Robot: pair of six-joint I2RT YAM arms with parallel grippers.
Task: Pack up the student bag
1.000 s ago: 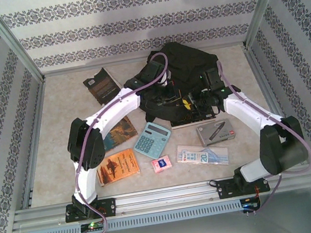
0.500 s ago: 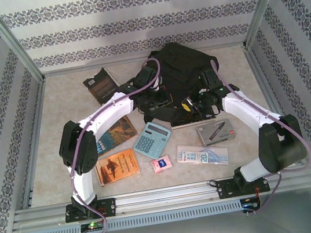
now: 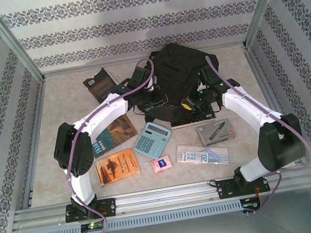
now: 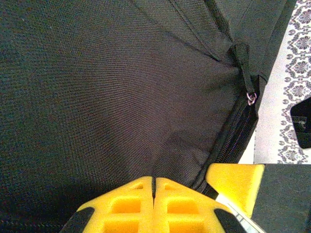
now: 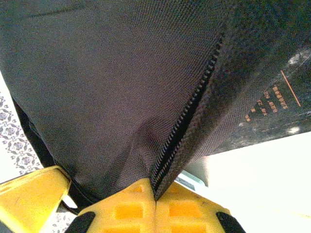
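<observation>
At the far middle of the table (image 3: 62,159), the student bag (image 3: 180,66) lies slumped with its rounded top toward the back wall. Both my arms reach in to its near edge.

My left gripper (image 4: 153,180) is clenched. Its yellow fingertips are pressed together, and a pucker of the bag's black fabric runs down into them, so I have a pinch of the cloth. Just right of that pinch, a zipper (image 4: 234,138) runs up the bag's edge to a strap with a small metal ring (image 4: 250,98).

My right gripper (image 5: 155,188) is clenched too. It grasps a fold of the bag right where another line of zipper teeth (image 5: 194,104) comes down into the fingertips. Past the bag's edge on that side I see a dark cover with orange lettering (image 5: 272,99).

Loose things lie on the table nearer to me than the bag:
- a blue calculator (image 3: 152,139)
- a grey case (image 3: 216,132)
- a flat packet (image 3: 202,155)
- a small pink item (image 3: 161,163)
- an orange book (image 3: 117,166)
- another book (image 3: 114,133), partly under my left arm

A dark book (image 3: 99,85) lies at the far left, just beside the bag.
</observation>
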